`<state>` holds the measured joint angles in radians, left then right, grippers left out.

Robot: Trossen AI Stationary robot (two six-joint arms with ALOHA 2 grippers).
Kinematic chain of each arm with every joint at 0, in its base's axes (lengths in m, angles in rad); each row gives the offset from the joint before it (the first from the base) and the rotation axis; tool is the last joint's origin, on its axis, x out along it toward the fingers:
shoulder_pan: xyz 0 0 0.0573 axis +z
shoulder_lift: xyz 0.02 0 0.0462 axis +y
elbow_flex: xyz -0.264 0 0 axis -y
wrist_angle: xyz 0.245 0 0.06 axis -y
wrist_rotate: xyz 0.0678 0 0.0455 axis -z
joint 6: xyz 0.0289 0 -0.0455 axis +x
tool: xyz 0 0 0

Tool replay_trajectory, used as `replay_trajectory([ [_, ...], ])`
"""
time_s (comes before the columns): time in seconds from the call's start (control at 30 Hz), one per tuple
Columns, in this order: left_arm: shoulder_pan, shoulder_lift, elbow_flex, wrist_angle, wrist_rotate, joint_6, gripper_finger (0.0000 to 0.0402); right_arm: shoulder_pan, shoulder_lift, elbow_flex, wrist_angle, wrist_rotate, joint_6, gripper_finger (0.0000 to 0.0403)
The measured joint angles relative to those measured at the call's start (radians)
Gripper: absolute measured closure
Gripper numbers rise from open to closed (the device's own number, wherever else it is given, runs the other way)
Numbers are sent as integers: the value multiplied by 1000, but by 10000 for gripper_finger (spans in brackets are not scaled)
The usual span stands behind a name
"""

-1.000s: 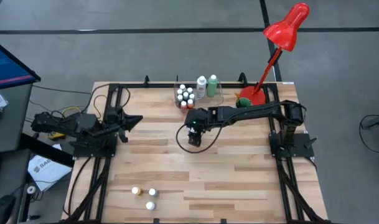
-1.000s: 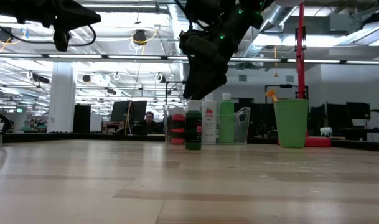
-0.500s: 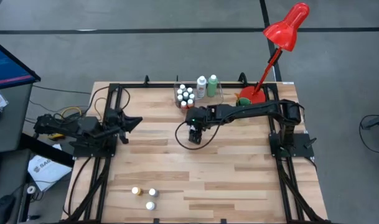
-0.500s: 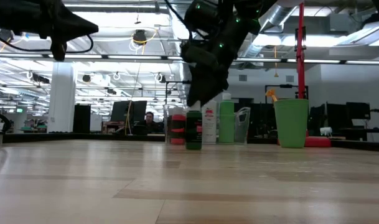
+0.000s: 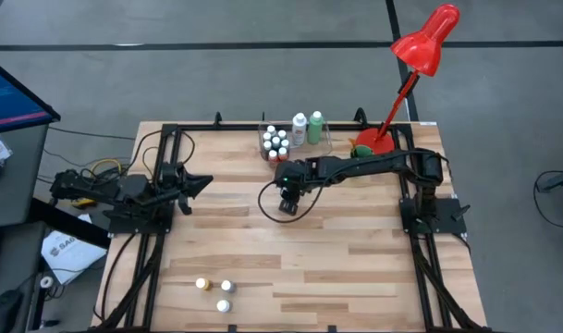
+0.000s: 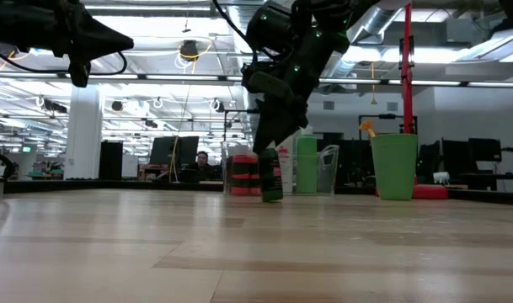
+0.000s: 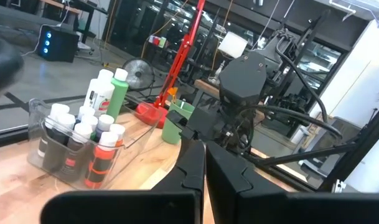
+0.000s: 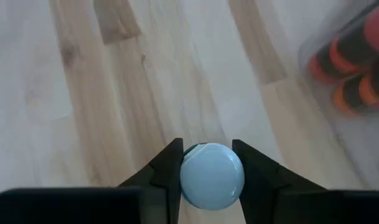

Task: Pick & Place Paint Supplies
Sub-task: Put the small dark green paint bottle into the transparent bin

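Gripping one bottle (image 8: 211, 176): right claw (image 8: 206, 163)

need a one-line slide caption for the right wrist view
Right claw shut on a small white-capped paint bottle, seen cap-on above the wooden table, with the clear plastic tray of bottles close by.

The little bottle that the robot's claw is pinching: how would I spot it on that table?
Start at the clear plastic tray of paint bottles at the table's far edge, beside the red lamp. Just in front of it, the right gripper clamps one tiny green bottle, white-capped. It alone stands outside the tray between dark fingers.
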<state>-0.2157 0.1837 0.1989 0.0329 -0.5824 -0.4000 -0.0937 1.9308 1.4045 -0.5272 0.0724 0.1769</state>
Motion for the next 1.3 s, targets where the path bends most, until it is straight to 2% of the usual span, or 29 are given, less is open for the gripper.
replay_trajectory([
  [0.2,0,0,0,1,0,0,401,-1,0,7,-20,-5,34,295],
  [0.43,0,0,0,1,0,0,401,-19,-10,145,-140,-9,2,295],
  [0.53,0,0,0,1,0,0,401,-44,-48,198,-142,-8,-25,295],
  [0.73,0,0,1,2,-1,0,401,-143,-204,204,-117,-8,-63,295],
  [0.87,0,0,1,2,-1,0,401,-231,-303,144,-28,-1,-77,295],
  [0.97,0,0,1,2,0,0,401,-283,-329,65,50,8,-74,295],
  [1.17,0,0,1,2,0,-4,401,-338,-276,-40,97,5,-31,295],
  [1.3,0,0,1,2,0,-4,401,-358,-218,-49,139,14,-10,295],
])
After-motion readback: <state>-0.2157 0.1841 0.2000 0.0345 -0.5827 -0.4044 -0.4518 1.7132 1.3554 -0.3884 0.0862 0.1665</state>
